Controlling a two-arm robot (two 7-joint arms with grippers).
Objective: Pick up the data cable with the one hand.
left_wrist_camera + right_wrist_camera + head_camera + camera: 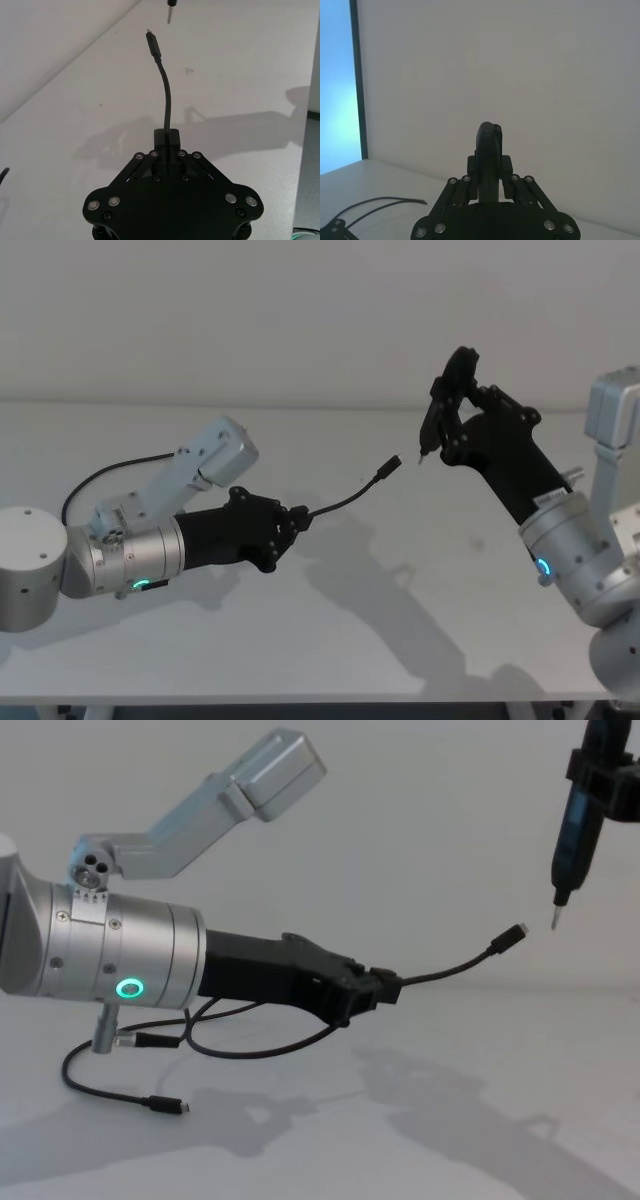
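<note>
On the left, the black angular left claw (300, 517) on its thick silver arm is clamped tight on the long thin black data cable (345, 502), held off the white counter (400, 580); its plug rises rightward just beside the raised right claw (428, 448), pinched around a slim dark pointed tool (572, 830)

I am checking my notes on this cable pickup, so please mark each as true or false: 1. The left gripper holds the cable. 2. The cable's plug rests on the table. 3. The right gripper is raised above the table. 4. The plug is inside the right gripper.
1. True: the left gripper is shut on the cable.
2. False: the plug hangs in the air above the table.
3. True: the right gripper is raised.
4. False: the plug is just short of its tip.
</note>
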